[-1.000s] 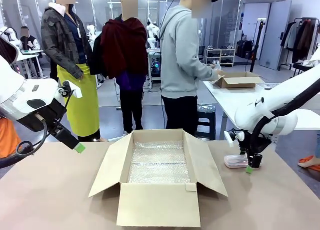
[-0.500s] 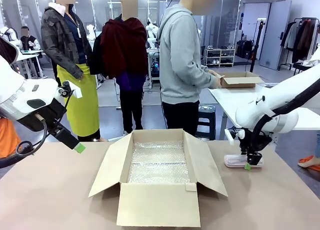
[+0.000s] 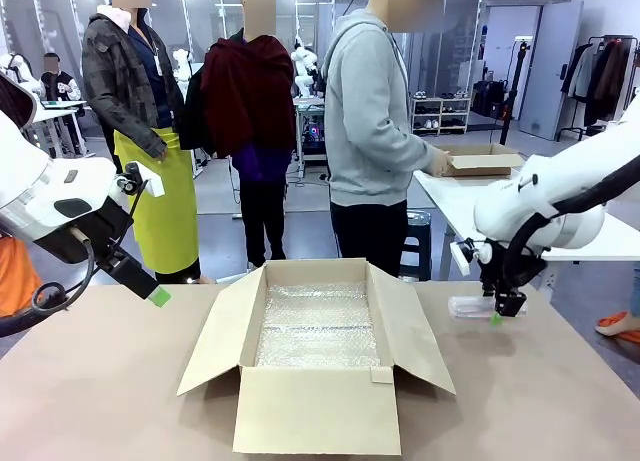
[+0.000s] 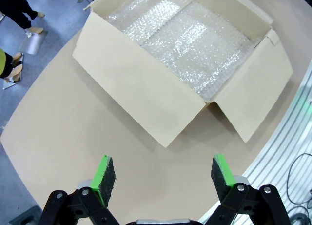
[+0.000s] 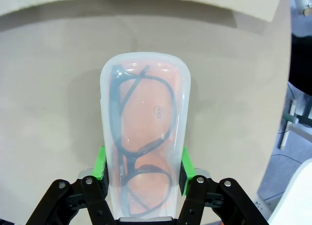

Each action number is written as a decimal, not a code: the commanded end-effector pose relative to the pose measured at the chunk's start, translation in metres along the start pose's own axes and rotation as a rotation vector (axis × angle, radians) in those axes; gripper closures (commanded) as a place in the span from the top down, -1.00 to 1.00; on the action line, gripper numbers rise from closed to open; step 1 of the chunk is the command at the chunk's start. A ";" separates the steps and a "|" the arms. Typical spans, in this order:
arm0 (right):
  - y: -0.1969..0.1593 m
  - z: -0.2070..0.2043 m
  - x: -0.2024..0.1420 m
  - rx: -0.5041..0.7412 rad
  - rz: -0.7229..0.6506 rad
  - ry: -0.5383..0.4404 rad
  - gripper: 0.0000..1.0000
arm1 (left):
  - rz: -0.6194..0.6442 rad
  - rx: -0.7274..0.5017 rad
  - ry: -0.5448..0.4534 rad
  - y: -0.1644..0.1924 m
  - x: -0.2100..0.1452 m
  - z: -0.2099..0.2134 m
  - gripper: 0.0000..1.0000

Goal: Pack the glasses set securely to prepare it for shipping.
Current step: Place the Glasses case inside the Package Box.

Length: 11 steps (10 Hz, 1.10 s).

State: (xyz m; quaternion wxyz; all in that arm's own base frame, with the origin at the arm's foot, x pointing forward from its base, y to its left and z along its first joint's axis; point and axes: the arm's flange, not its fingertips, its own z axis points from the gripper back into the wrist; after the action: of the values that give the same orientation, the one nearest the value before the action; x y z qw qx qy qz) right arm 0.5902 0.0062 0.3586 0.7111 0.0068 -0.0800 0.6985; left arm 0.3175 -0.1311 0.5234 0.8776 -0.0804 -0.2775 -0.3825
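Observation:
A pale pink glasses case (image 3: 468, 306) with a translucent top hangs just above the table at the right, beside the box. My right gripper (image 3: 497, 311) is shut on its near end. In the right wrist view the case (image 5: 144, 112) sits lengthwise between the green pads (image 5: 100, 164), and dark-framed glasses show through the lid. The right gripper (image 5: 141, 167) clamps both long sides. My left gripper (image 3: 150, 289) stays raised at the far left. Its jaws stand open with nothing between them, and it (image 4: 163, 173) looks down at the box from a distance.
A large open cardboard box (image 3: 320, 406), lined with bubble wrap (image 4: 190, 44), stands mid-table with its flaps spread. A person in a grey hoodie (image 3: 375, 111) stands beyond the far edge, turned toward a side table (image 3: 470, 196) with a small box.
My right gripper closed on the pink case and lifted it off the table. The left arm has not moved.

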 end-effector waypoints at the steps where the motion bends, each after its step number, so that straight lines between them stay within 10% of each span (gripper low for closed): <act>1: 0.018 0.038 0.016 0.006 -0.006 -0.061 -0.02 | -0.002 -0.002 -0.002 0.001 0.000 0.001 1.00; 11: 0.041 0.084 0.045 0.028 0.030 -0.071 -0.02 | -0.002 -0.002 -0.002 0.001 0.000 0.001 1.00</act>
State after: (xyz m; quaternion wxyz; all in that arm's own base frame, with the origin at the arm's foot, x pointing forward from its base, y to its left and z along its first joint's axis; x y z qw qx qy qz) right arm 0.5397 0.0401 0.4412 0.6986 0.0425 -0.0941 0.7080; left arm 0.3175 -0.1312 0.5234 0.8776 -0.0803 -0.2775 -0.3825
